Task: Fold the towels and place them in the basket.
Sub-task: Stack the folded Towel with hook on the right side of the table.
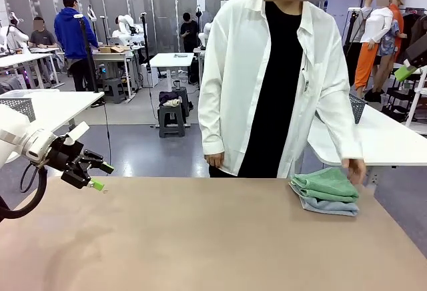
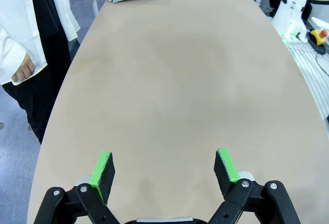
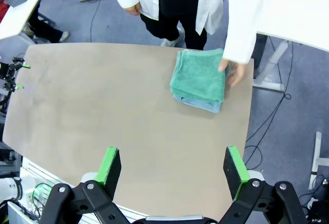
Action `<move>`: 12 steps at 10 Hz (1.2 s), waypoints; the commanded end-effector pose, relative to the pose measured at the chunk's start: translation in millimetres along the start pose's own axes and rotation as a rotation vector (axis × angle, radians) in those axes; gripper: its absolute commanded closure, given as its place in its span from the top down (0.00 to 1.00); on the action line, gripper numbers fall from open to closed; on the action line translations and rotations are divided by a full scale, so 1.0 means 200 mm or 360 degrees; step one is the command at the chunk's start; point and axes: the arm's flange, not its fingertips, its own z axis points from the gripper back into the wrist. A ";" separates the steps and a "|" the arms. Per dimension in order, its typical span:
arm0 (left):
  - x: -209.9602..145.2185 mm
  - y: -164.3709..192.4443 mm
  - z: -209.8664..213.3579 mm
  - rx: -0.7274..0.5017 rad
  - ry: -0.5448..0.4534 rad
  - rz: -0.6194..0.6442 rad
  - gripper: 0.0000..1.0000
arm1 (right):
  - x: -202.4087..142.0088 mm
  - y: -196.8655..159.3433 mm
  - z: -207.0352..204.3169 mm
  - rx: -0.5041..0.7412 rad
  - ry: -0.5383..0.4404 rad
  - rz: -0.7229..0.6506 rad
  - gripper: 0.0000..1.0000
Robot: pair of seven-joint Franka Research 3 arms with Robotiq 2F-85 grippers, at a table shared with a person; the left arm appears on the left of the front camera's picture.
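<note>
mint green towel (image 1: pixel 325 183) stacked on the pale blue-grey towel (image 1: pixel 328 205) at the table's (image 1: pixel 200 237) far right corner, person's hand (image 1: pixel 355 169) touching the stack, left gripper (image 1: pixel 99 175) spread wide over the left edge, right gripper (image 3: pixel 169 167) wide too, both holding nothing

A person in a white shirt (image 1: pixel 237 71) stands at the far edge of a tan tabletop (image 1: pixel 200 237); white tables (image 1: pixel 50 104) sit behind.
</note>
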 end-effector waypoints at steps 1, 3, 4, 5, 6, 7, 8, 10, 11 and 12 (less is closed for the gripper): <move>0.01 0.00 0.00 0.0003 0.0002 -0.0005 0.98 | 0.00 0.01 0.00 -0.0006 0.0009 -0.0024 1.00; 0.01 0.00 0.00 0.0003 0.0002 -0.0005 0.98 | 0.00 0.01 0.00 -0.0006 0.0009 -0.0024 1.00; 0.01 0.00 0.00 0.0003 0.0002 -0.0005 0.98 | 0.00 0.01 0.00 -0.0006 0.0009 -0.0024 1.00; 0.01 0.00 0.00 0.0003 0.0002 -0.0005 0.98 | 0.00 0.01 0.00 -0.0006 0.0009 -0.0024 1.00; 0.01 0.00 0.00 0.0003 0.0002 -0.0005 0.98 | 0.00 0.01 0.00 -0.0006 0.0009 -0.0024 1.00; 0.01 0.00 0.00 0.0003 0.0002 -0.0005 0.98 | 0.00 0.01 0.00 -0.0006 0.0009 -0.0024 1.00; 0.01 0.00 0.00 0.0003 0.0002 -0.0005 0.98 | 0.00 0.01 0.00 -0.0006 0.0009 -0.0024 1.00; 0.01 0.00 0.00 0.0003 0.0002 -0.0005 0.98 | 0.00 0.01 0.00 -0.0006 0.0009 -0.0024 1.00; 0.01 0.00 0.00 0.0003 0.0002 -0.0005 0.98 | 0.00 0.01 0.00 -0.0006 0.0009 -0.0024 1.00; 0.01 0.00 0.00 0.0003 0.0002 -0.0005 0.98 | 0.00 0.01 0.00 -0.0006 0.0009 -0.0024 1.00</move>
